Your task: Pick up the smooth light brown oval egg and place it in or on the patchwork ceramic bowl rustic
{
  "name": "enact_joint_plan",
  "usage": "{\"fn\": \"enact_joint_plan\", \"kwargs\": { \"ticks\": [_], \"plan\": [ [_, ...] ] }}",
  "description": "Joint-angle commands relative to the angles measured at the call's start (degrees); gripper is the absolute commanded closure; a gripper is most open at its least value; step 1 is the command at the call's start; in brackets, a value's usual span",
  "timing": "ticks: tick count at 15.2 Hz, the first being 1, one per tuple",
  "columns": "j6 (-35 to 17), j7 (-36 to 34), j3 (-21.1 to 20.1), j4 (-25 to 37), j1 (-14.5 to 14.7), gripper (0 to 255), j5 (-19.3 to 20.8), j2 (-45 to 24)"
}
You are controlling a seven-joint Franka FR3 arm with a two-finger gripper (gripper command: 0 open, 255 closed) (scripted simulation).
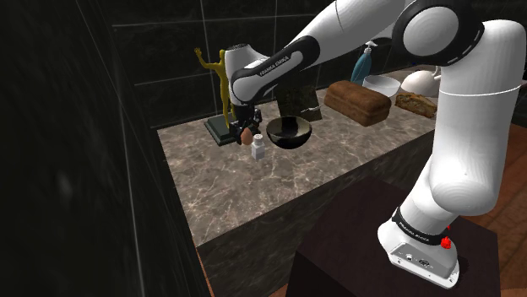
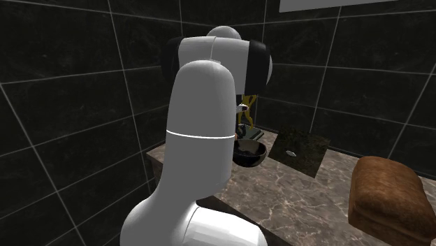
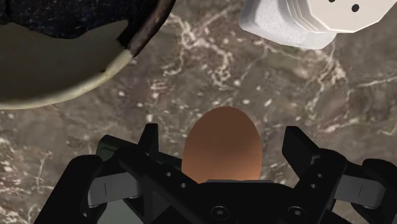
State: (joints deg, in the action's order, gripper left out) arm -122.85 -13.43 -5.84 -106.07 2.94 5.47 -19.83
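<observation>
One egg [image 3: 221, 147] inside the claw [image 3: 224, 137] (untouched).

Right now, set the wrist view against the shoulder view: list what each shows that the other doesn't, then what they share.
Wrist view: the open gripper, its black fingers standing either side of the brown egg with a gap on each side, and the holes in the white shaker top. Shoulder view: the white arm, its stand, a yellow figurine, a brown loaf and a blue spray bottle at the back. Shared: egg, bowl, shaker and the marbled counter.
</observation>
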Motion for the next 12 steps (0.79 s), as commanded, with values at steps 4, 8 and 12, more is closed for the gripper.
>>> {"fn": "enact_joint_plan", "kwargs": {
  "ticks": [4,8,12],
  "plan": [
    [0.00,0.00,0.00,0.00,0.00,255,0.00,0.00],
    [0.00,0.00,0.00,0.00,0.00,255,0.00,0.00],
    [1.28,0.14,-0.05,0.54,-0.03,255,-0.15,0.75]
  ]
}}
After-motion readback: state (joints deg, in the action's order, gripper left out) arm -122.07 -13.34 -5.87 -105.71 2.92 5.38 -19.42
